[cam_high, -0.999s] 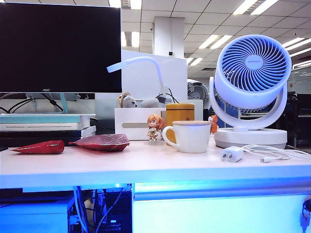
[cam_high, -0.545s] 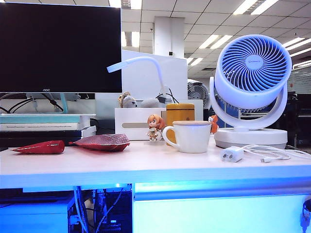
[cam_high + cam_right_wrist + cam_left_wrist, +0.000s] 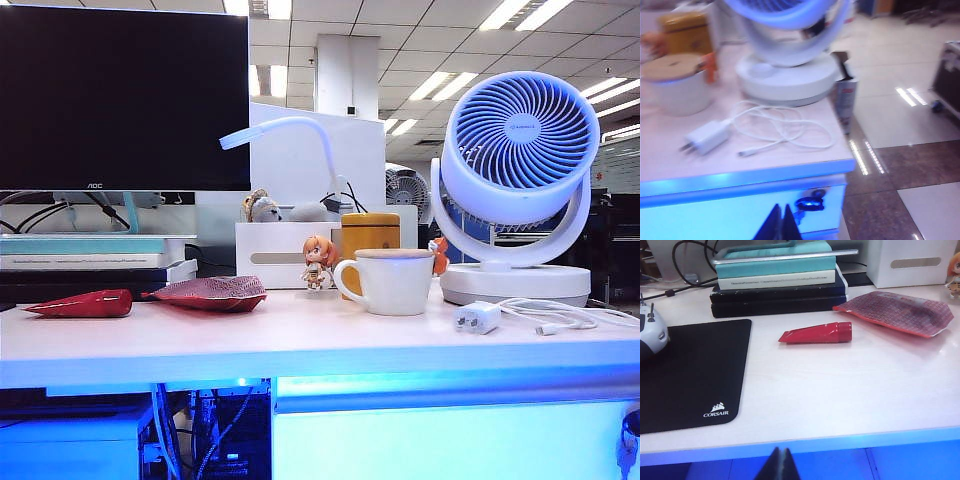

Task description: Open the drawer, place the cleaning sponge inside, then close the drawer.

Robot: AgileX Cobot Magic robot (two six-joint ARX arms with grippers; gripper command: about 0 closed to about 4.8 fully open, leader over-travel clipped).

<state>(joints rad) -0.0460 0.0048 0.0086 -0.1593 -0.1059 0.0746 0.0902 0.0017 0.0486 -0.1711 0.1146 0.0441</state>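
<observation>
1. Nothing on the worktop (image 3: 300, 345) had shifted between the earlier exterior pictures and this one; mug (image 3: 392, 281), fan (image 3: 517, 180), charger (image 3: 476, 318) and red pouch (image 3: 210, 292) all lay as before, and neither arm showed in that view.
2. Left hand (image 3: 778, 465): fingertips pressed together, holding nothing, hanging just off the front edge of the worktop, in front of the black mouse mat (image 3: 690, 375) and red tube (image 3: 816, 333).
3. Right hand (image 3: 780, 222): fingertips likewise together, empty, low before the drawer (image 3: 740, 215), near the worktop's right corner below the charger cable (image 3: 785, 131).
4. Drawer (image 3: 450, 440): wide bluish front panel under the right part of the worktop, flush and shut. Long axis ran along the worktop's front edge; face pointed toward the exterior camera.
5. Cleaning sponge: not identifiable in any view; position and heading could not be told.
6. Step in hand, as judged: opening the drawer. Good practice would be to part the fingers, catch the panel's edge squarely since no handle shows, and pull straight out along the slide, avoiding the dangling keys (image 3: 807, 205).
</observation>
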